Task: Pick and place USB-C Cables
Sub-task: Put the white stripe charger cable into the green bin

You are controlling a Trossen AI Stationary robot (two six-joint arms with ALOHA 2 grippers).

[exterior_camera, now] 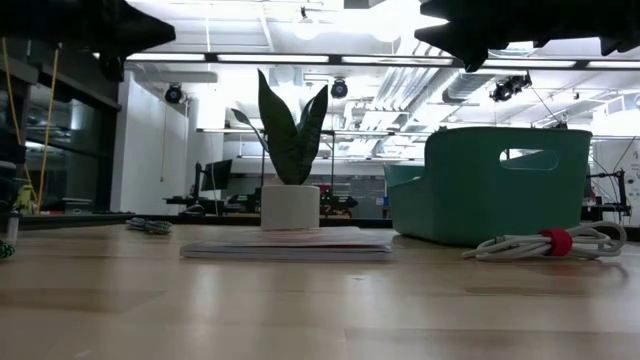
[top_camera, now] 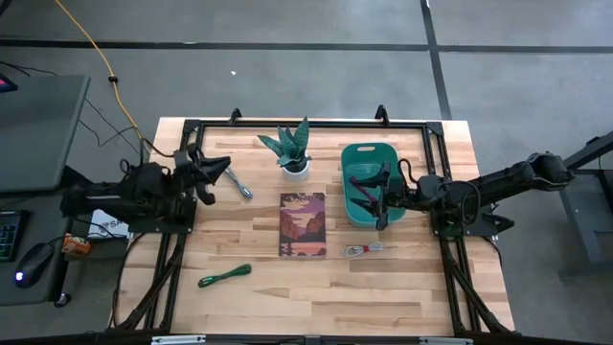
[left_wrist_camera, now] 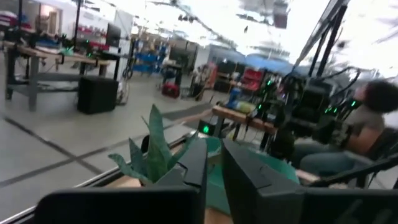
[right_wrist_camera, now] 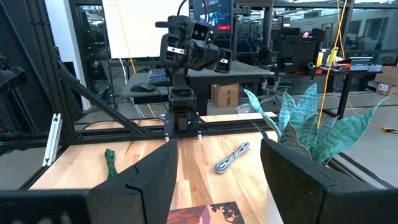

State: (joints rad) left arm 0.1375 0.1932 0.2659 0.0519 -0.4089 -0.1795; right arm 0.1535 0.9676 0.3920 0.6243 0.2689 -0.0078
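Note:
Three bundled cables lie on the table. A grey braided one (top_camera: 239, 184) (right_wrist_camera: 231, 157) lies just right of my left gripper (top_camera: 222, 171). A green one (top_camera: 225, 276) (right_wrist_camera: 110, 163) lies near the front left. A white one with a red tie (top_camera: 362, 250) (exterior_camera: 545, 243) lies in front of the teal bin (top_camera: 369, 150) (exterior_camera: 500, 190). My right gripper (top_camera: 371, 192) (right_wrist_camera: 217, 155) hangs open over the bin and holds nothing. My left gripper (left_wrist_camera: 214, 155) is raised at the table's left, with its fingers almost together and nothing between them.
A potted plant in a white pot (top_camera: 293, 153) (exterior_camera: 290, 150) stands at the far middle. A picture-covered book (top_camera: 303, 223) lies flat in the centre. A black frame rail (top_camera: 306, 123) borders the table. Bare wood stretches along the near edge.

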